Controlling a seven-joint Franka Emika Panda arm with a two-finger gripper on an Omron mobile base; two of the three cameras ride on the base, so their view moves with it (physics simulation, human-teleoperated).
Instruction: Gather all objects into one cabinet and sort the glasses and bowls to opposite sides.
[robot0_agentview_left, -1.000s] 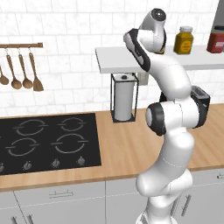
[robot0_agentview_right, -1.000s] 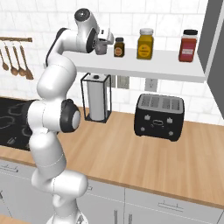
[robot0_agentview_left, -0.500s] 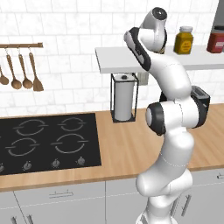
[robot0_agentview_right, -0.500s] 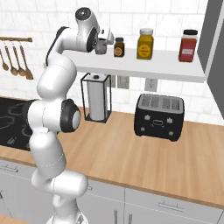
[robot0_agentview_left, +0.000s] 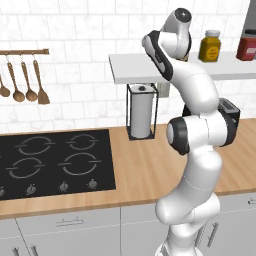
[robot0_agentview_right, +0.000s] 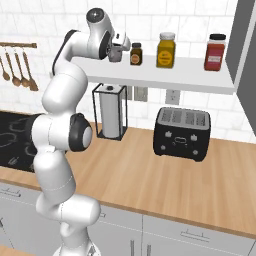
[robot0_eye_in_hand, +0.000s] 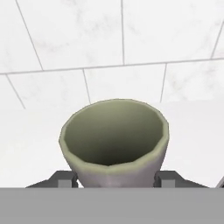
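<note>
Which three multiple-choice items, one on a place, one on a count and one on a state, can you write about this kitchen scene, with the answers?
1. Where does the mug stand?
A. on the white shelf
B. on the hob
C. on the toaster

2. How many jars stand on the shelf?
A. one
B. three
C. five

3. How does the gripper stand to the mug?
A. far above it
B. one finger on each side of it
C. shut beside it

Answers:
1 A, the hand view shows the mug on the white board before the tiles.
2 B, the right base view shows a brown jar, a yellow jar and a red jar.
3 B, the fingers flank the mug's base.
</note>
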